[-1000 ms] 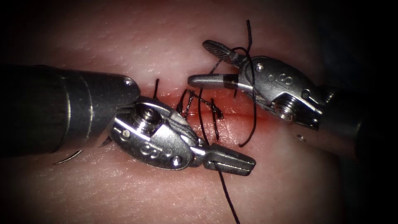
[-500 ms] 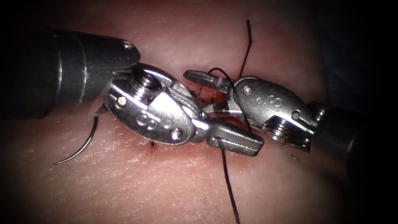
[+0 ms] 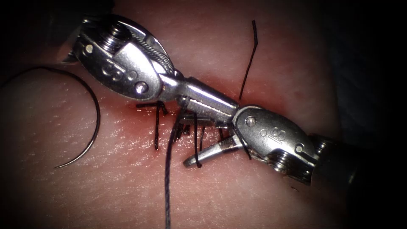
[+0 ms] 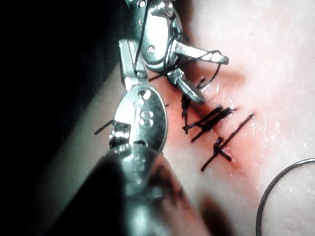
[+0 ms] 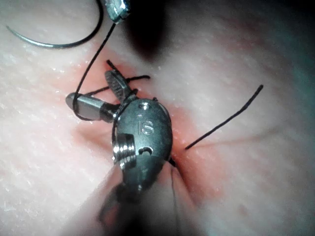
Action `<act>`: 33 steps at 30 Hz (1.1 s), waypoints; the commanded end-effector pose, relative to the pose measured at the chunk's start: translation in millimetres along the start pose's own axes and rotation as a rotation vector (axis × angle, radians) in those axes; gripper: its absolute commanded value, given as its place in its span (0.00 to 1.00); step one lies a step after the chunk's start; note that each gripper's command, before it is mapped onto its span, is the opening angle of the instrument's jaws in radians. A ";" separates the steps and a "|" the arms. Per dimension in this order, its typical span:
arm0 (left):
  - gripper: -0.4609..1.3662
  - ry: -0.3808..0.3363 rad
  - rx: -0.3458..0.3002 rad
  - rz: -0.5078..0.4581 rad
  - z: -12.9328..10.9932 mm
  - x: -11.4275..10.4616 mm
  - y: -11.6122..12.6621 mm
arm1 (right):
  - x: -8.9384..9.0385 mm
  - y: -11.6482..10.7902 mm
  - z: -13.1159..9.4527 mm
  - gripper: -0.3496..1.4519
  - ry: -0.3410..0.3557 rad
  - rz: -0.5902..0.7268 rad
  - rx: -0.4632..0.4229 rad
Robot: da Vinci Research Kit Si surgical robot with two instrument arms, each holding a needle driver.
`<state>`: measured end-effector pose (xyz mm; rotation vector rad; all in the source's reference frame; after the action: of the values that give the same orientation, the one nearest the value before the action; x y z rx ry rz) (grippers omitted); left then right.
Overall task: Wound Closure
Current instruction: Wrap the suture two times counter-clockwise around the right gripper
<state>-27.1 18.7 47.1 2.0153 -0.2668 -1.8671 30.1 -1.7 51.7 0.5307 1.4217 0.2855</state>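
Note:
The curved needle (image 3: 94, 127) lies free on the tissue (image 3: 127, 186), left of the cut and not in it; it also shows as needle (image 5: 54, 45) and needle (image 4: 275, 191). My left tool (image 3: 207, 104) reaches in from the upper left, shut on the thread (image 3: 167, 182), which runs down toward the picture's bottom edge. My right tool (image 3: 186, 142) comes from the lower right, open and holding nothing. Thread is looped around its lower jaw, and the left tool crosses over its upper jaw. In the right wrist view the right tool (image 5: 96, 93) stands open over the cut.
Several dark stitches (image 3: 157, 127) cross the reddened cut (image 3: 144, 108), also seen as stitches (image 4: 216, 132). A loose thread tail (image 3: 250, 55) rises right of the cut, seen too as thread tail (image 5: 226, 120).
The left tool has swung from below the cut up to the upper left, carrying the thread over the right tool. The right tool has dropped lower. The needle is now uncovered.

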 end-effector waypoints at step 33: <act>0.06 -0.020 0.042 -0.006 -1.7 -9.3 2.9 | 2.4 -2.0 -1.2 0.79 0.587 0.131 -0.045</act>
<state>-26.1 19.7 57.4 2.0315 -0.3087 -1.9084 28.8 -1.9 48.6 0.5128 1.9478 0.6400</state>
